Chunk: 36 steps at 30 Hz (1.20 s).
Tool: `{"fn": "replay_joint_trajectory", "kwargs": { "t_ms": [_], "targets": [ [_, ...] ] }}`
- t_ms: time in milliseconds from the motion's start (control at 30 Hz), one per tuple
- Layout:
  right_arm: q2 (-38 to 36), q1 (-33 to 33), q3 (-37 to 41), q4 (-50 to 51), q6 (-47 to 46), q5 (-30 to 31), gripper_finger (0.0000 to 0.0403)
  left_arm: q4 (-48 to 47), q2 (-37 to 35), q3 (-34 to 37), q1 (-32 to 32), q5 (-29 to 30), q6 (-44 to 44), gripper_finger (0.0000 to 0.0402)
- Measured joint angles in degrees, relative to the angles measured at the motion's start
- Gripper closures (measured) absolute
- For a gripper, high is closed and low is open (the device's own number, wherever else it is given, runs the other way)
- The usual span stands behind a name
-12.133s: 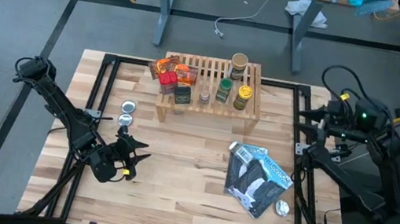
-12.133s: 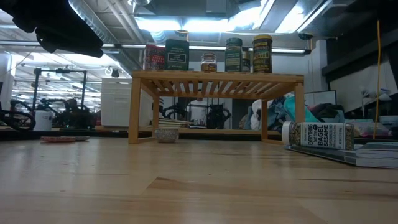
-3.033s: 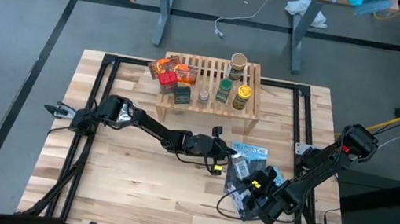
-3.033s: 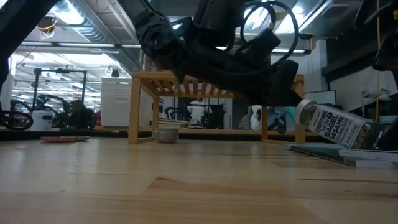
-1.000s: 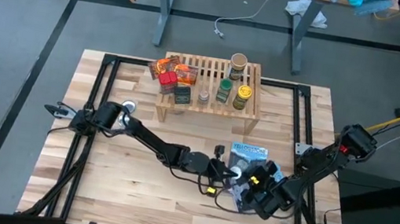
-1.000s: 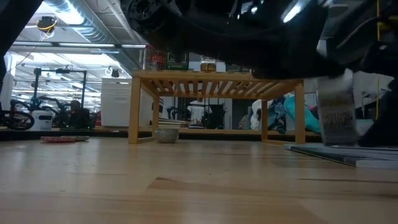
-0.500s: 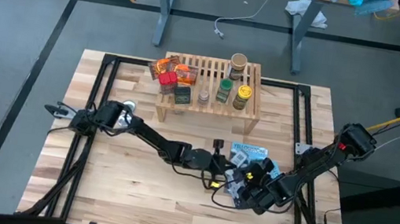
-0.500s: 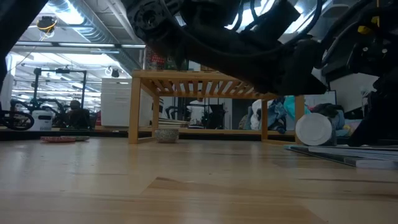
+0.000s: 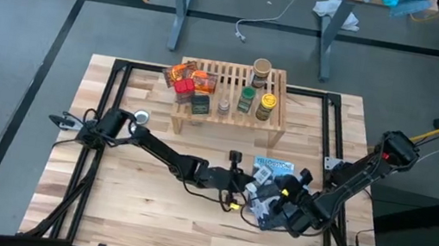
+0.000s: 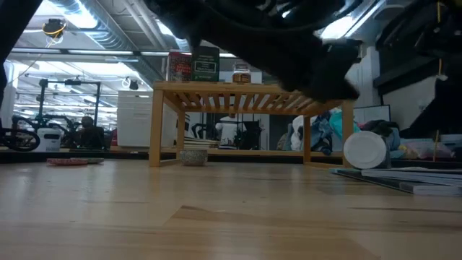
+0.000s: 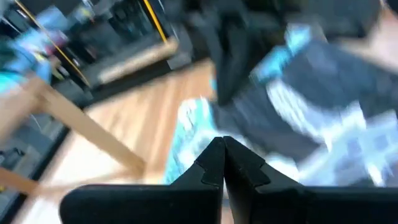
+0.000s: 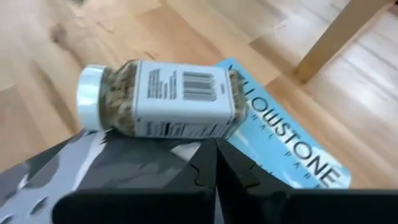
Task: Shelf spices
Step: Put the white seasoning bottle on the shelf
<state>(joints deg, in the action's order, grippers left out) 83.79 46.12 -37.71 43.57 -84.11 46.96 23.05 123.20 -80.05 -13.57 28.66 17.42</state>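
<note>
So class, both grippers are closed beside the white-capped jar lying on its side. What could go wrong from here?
1. The white-capped seasoning jar lies on its side across the glossy blue-and-black booklets, free of both shut grippers; a nudge could roll it off.
2. The left gripper and right gripper sit very close together and might collide.
3. The light-wood slatted shelf already looks crowded, so placing another jar may topple one.
</note>
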Motion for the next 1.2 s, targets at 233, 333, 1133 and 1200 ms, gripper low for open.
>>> {"fn": "replay_joint_trajectory", "kwargs": {
  "t_ms": [233, 333, 1133, 1200],
  "targets": [
    [-0.01, -3.74, 0.00, 0.29, 6.05, 2.55, 0.0398, -12.94, -0.11, 0.07, -1.58, 0.10, -4.60, 0.0401],
    [-0.02, -3.92, 0.00, 1.02, 6.37, 3.04, 0.0398, -16.45, -0.11, 0.07, -2.92, 0.05, -6.24, 0.0401],
    [-0.07, -3.89, 2.15, -4.31, 6.52, 8.05, 0.0398, -7.14, 2.43, 0.02, -2.55, -8.89, -8.63, 0.0401],
    [-0.07, -4.29, 3.66, -8.49, 6.56, 7.70, 0.0398, -7.34, 2.43, 0.02, -1.94, -8.99, -8.75, 0.0401]
  ]
}}
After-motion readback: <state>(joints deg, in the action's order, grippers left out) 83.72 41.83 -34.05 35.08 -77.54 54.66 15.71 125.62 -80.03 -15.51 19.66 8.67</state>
